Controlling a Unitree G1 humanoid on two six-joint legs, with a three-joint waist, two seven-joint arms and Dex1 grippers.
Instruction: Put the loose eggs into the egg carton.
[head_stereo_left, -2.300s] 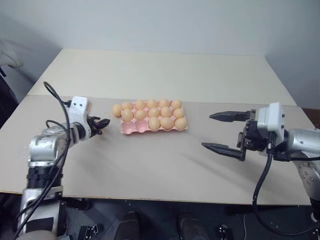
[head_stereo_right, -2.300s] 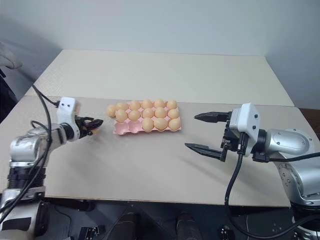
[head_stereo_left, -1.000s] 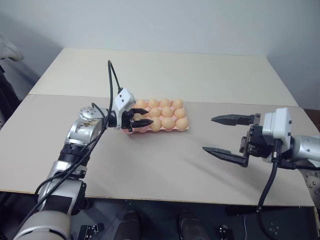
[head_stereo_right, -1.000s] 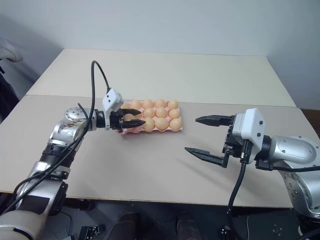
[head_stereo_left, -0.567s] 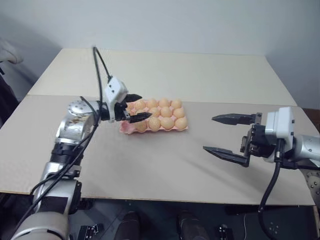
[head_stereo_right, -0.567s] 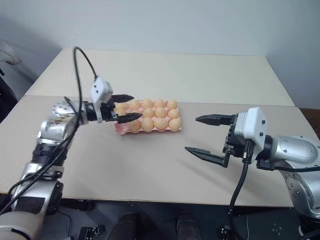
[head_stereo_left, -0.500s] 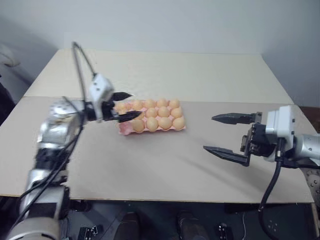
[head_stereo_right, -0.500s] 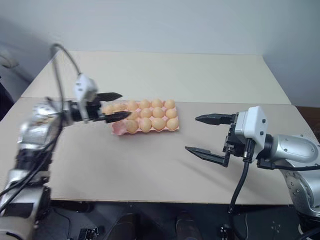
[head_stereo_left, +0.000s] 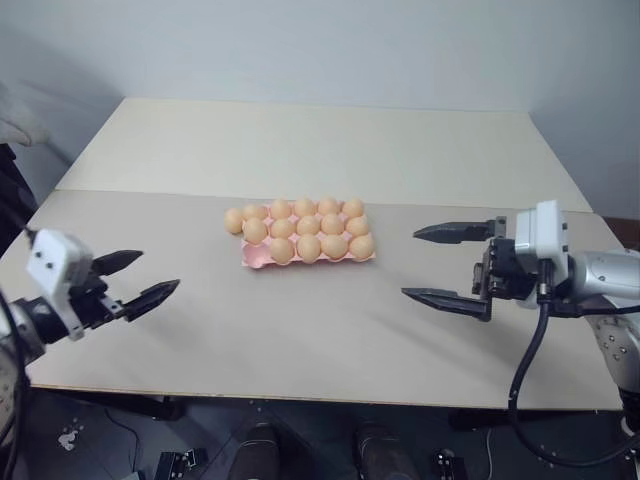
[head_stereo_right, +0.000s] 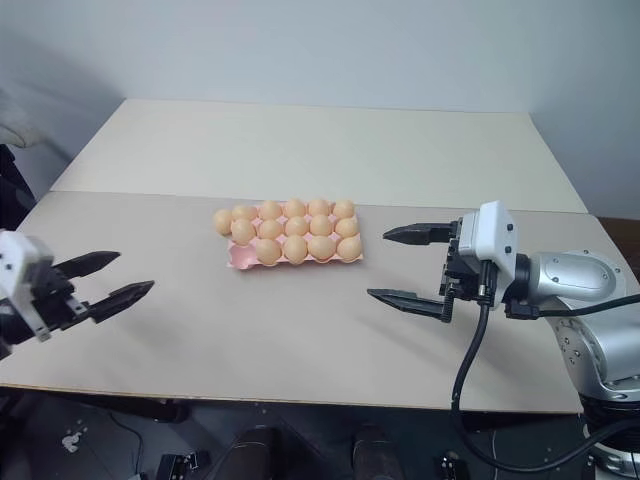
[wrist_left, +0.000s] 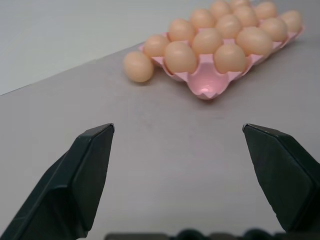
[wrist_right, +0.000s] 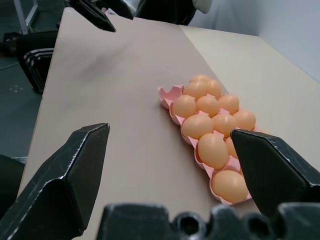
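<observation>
Eggs fill most of the pink egg carton, which lies flat near the middle of the beige surface, slightly left of centre. One loose egg rests on the surface just beside the carton's far left corner; I cannot tell whether it touches the rim. In the left wrist view the same egg sits beside the tray's edge, and the cup at the carton's near left corner shows bare pink.

At the left edge of the surface the left end effector hangs well apart from the carton, its two black fingers spread wide with nothing between them, pointing right toward the tray.

On the right, the right end effector hovers above the surface, near the carton's right end but clear of it. Its fingers are also spread wide and empty, pointing left, one finger farther and one nearer.

A seam crosses the surface just beyond the carton, with a paler panel on the far side.
</observation>
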